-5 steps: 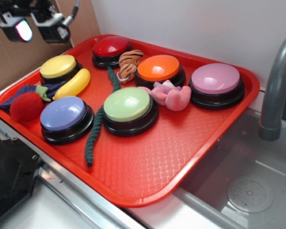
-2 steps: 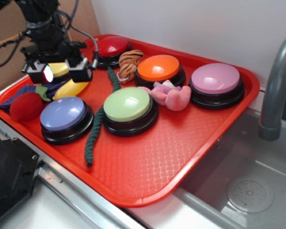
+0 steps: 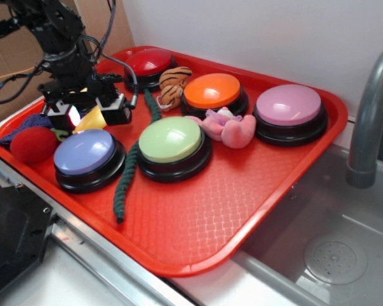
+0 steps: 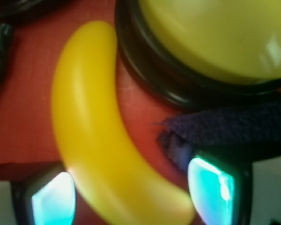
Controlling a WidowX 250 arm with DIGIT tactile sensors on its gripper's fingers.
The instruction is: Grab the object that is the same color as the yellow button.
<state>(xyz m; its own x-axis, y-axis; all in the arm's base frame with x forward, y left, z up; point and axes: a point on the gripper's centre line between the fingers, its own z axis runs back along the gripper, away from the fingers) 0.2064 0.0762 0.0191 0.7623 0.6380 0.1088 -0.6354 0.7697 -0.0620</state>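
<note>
Banana lies on red tray between the spread end effector fingers.

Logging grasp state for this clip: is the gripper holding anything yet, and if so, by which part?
Nothing is held. The gripper is open, its fingers straddling one end of the yellow banana without visible contact; the banana lies on the tray.

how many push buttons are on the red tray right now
6: red back, orange, pink right, green centre, blue front-left, yellow hidden behind the hand, shown by wrist view.
</note>
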